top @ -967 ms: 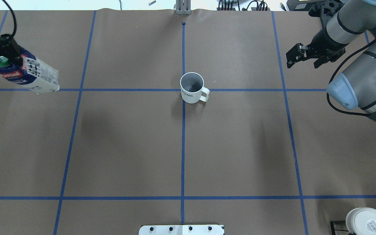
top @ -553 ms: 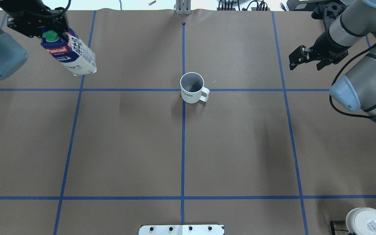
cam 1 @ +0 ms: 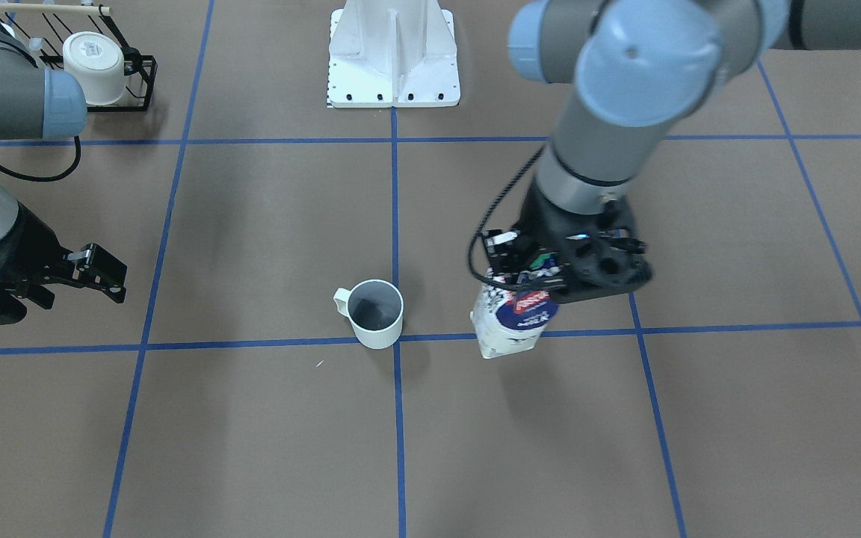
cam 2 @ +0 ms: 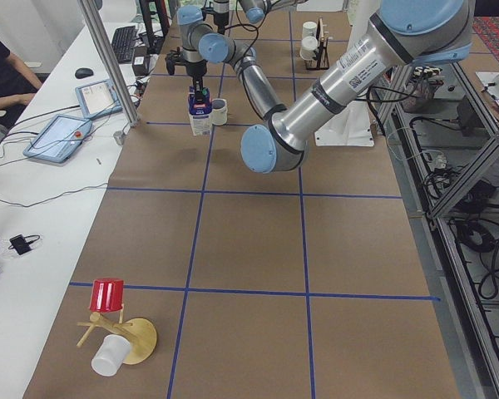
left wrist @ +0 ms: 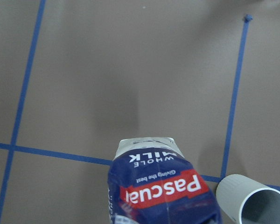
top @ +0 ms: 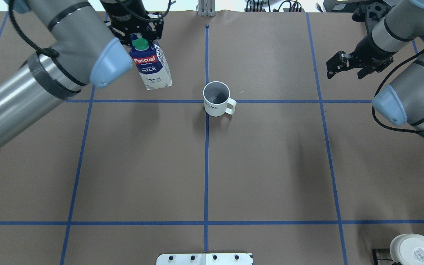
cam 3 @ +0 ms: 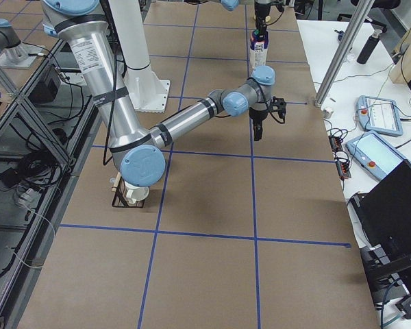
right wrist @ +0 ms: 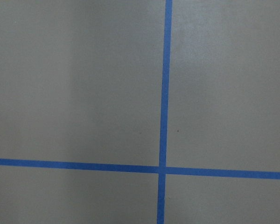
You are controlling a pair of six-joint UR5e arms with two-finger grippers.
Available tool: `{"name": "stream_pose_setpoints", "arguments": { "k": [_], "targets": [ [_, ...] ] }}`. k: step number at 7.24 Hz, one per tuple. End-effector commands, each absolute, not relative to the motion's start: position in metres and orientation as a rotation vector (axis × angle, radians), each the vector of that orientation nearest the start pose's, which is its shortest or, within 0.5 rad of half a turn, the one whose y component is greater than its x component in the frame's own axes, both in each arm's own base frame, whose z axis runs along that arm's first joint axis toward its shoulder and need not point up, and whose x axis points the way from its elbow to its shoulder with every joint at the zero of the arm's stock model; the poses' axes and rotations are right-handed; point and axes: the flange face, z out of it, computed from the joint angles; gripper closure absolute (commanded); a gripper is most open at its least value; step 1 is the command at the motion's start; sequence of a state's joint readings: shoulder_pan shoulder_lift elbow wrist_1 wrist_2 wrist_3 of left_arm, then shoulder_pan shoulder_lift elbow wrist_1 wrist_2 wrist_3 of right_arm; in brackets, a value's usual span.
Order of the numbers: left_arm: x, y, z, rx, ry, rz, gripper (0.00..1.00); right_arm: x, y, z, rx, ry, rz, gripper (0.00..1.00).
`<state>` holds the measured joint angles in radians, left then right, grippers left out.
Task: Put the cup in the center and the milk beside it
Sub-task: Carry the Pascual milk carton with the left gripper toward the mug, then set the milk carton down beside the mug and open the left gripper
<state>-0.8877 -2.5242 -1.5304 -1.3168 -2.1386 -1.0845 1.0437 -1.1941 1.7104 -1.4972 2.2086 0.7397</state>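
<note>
The cup (top: 216, 98) is a small white mug with a grey inside. It stands upright on the central blue tape crossing, handle toward the robot's right, and also shows in the front view (cam 1: 376, 314) and the left wrist view (left wrist: 254, 203). My left gripper (top: 141, 36) is shut on the top of the milk (top: 151, 70), a blue and white carton with a green cap. It holds the carton, slightly tilted, to the left of the cup and apart from it, as the front view shows (cam 1: 514, 321). My right gripper (top: 346, 69) is open and empty at the far right.
A white cup with a sticker on its base (top: 414, 250) sits in a black rack at the near right corner. The white robot base plate (top: 204, 258) is at the near edge. A wooden stand with a red cup (cam 2: 108, 295) is at the table's left end.
My left arm has carried the milk from the table's far left edge rightward, to just left of the cup. The right gripper has shifted only slightly. The cup has not moved.
</note>
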Motion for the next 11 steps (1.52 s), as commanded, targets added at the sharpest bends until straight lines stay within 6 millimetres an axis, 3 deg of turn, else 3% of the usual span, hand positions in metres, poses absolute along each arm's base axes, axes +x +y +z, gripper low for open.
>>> {"name": "stream_pose_setpoints", "arguments": {
  "k": [1,2,3,6,8,10,11],
  "targets": [
    [0.451,-0.581,0.081,-0.030,0.822,-0.193,1.00,-0.250,-0.577,0.378,0.088,-0.831,0.015,0.00],
    [0.475,-0.574,0.088,-0.014,0.816,-0.194,1.00,-0.250,-0.576,0.378,0.089,-0.832,0.014,0.00],
    [0.487,-0.584,0.098,-0.002,0.839,-0.206,1.00,-0.250,-0.577,0.378,0.087,-0.832,0.014,0.00],
    [0.505,-0.574,0.113,-0.022,0.822,-0.183,1.00,-0.251,-0.577,0.377,0.088,-0.833,0.014,0.00],
    [0.504,-0.573,0.119,-0.019,0.819,-0.176,1.00,-0.250,-0.577,0.376,0.090,-0.836,0.015,0.00],
    [0.500,-0.569,0.112,-0.011,0.834,-0.171,0.02,-0.248,-0.577,0.375,0.085,-0.844,0.014,0.00],
    [0.487,-0.559,0.098,0.015,0.872,-0.158,0.01,-0.243,-0.579,0.375,0.075,-0.860,0.015,0.00]
  ]
}}
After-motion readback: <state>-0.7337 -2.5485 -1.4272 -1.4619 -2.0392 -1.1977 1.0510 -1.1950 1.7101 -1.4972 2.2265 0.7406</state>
